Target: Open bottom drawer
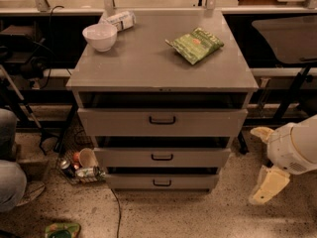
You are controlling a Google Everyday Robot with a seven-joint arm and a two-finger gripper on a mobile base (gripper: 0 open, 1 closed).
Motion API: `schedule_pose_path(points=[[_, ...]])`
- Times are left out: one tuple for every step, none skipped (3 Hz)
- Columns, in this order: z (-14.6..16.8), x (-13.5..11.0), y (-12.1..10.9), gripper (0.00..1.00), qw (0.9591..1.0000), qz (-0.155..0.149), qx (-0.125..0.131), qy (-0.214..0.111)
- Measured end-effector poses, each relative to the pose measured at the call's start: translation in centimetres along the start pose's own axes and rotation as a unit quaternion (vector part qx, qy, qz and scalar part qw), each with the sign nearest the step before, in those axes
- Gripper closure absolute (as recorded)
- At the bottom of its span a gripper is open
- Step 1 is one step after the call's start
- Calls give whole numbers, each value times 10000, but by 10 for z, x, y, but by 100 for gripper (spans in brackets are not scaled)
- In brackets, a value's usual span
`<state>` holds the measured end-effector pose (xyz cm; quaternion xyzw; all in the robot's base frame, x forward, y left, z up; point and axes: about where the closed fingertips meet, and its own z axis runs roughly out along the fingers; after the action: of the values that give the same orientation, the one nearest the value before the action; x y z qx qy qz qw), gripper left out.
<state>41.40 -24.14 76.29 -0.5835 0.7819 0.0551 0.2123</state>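
Observation:
A grey metal cabinet (148, 66) with three drawers stands in the middle of the camera view. The bottom drawer (129, 182) has the slimmest front, with a small dark loop handle (162, 183) at its centre; none of its inside shows. The mid-sized drawer (124, 157) and the tallest top drawer (119, 122) sit above it. My gripper (263, 160) is at the right edge, low beside the cabinet and apart from all drawers. Its two cream fingers (268, 184) are spread open and hold nothing.
On the cabinet top are a white bowl (100, 36), a white packet (120, 19) and a green chip bag (196, 44). Cans and a cup (81, 165) lie in a wire basket at the lower left. A cable (117, 212) runs across the floor. A dark table leg (287, 95) stands at the right.

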Motion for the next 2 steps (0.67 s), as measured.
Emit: schedule_pose_path(points=[[91, 38, -9, 0, 9990, -426, -94, -129], [153, 62, -9, 0, 9978, -542, -243, -309]])
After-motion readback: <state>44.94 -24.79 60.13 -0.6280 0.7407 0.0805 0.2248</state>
